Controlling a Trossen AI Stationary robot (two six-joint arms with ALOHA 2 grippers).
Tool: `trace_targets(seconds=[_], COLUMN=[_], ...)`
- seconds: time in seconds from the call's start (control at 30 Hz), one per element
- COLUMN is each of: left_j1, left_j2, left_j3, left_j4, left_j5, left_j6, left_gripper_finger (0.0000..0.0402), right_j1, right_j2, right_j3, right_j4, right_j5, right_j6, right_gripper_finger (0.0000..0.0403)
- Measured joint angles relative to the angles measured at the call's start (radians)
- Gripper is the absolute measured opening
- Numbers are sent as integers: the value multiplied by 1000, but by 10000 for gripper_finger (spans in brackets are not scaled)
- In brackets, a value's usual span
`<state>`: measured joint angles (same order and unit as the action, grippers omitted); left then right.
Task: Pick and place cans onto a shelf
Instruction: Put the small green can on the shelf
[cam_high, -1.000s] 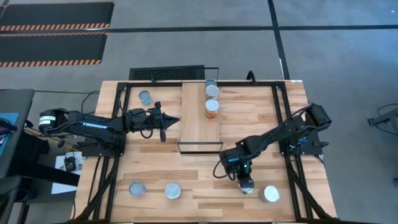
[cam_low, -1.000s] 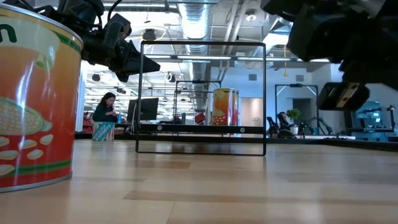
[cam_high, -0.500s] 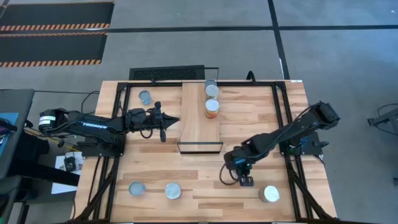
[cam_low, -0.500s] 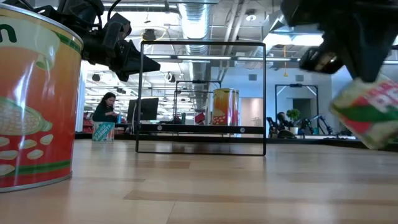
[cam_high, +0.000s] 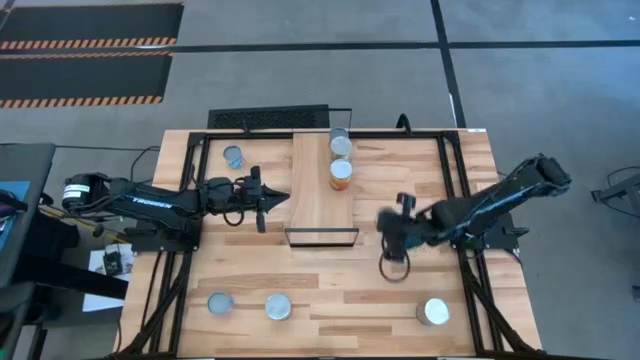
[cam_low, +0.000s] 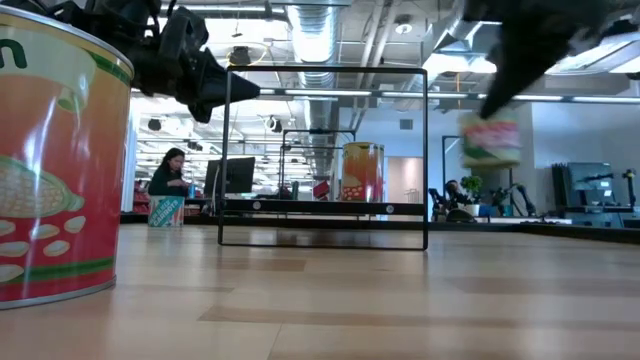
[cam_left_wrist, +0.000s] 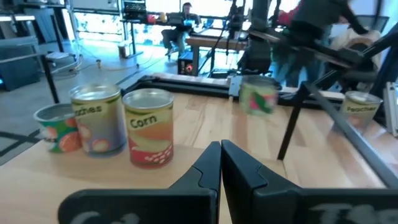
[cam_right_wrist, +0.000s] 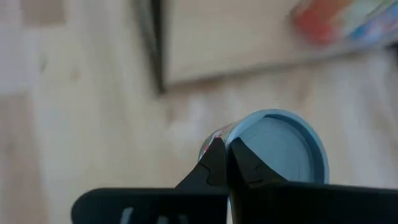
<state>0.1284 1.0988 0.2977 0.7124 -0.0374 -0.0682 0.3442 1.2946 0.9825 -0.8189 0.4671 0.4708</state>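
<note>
My right gripper (cam_high: 392, 228) is shut on a can with a green and red label (cam_low: 490, 138) and holds it in the air, right of the near end of the shelf (cam_high: 322, 190). The can's blue-grey top (cam_right_wrist: 283, 149) shows in the right wrist view. Three cans (cam_high: 341, 172) stand on their bases on the shelf's far right part; they also show in the left wrist view (cam_left_wrist: 149, 134). My left gripper (cam_high: 270, 196) is shut and empty, level, just left of the shelf. My right gripper holds the can at the edge of its top (cam_right_wrist: 214, 146), on one side, pinched between the two nearly closed fingers (cam_right_wrist: 239, 163). The fingers slant down onto it from above. The can hangs below them about upright, lifted clear of the table.
Loose cans stand on the table: one at the far left (cam_high: 233, 156), two at the near left (cam_high: 220, 303) (cam_high: 278, 307), one at the near right (cam_high: 432, 312). An orange corn can (cam_low: 50, 170) stands close before the low camera. Black frame rails (cam_high: 455, 200) run along both sides.
My right gripper has risen from the table's near edge with the can and gone toward the far edge, to beside the shelf's near end. The can is lifted clear; it was tilted half a second ago and now hangs about upright.
</note>
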Motion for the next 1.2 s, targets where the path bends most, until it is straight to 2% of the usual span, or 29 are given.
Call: trace_targets(seconds=[0.07,0.13,0.3,0.4,0.5,0.67,1.07,1.2], left_j1=[-4,-4,-4,-4,-4,-5,-5,-5], left_j2=[0,0,-4,-7,-7,-7,-7,-7], left_j3=[0,0,0,0,0,0,0,0], left_j4=[10,37,77,86,85,82,108,59], left_j5=[1,2,26,27,27,27,5,5], left_j6=[8,14,15,15,15,19,62,49], left_gripper_finger=[0,0,0,0,0,0,0,0], right_j1=[-76,-161,-362,-415,-430,-432,-444,-438], right_j2=[-22,-33,-4,60,153,267,345,342], right_j3=[0,0,1,2,36,79,108,108], right_j4=[55,110,268,344,369,373,424,419], right_j5=[-2,-52,-283,-385,-433,-444,-469,-468], right_j6=[-102,-218,-477,-594,-684,-766,-791,-786], right_gripper_finger=[3,3,3,3,3,3,11,12])
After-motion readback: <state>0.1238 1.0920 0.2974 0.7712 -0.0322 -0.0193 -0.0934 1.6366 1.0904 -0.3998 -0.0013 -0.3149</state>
